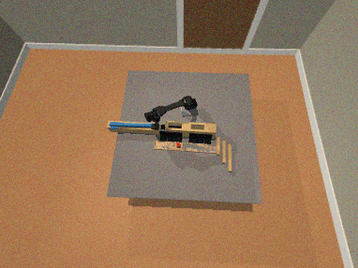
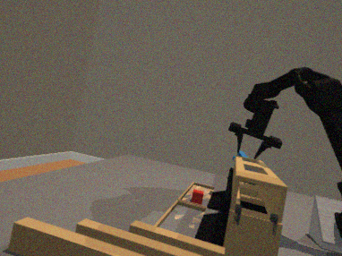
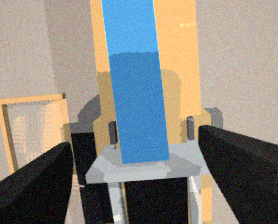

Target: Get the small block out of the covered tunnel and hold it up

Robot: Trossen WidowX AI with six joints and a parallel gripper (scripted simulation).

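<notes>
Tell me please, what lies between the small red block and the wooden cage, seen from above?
In the top view, a black panel lies between them.
</notes>
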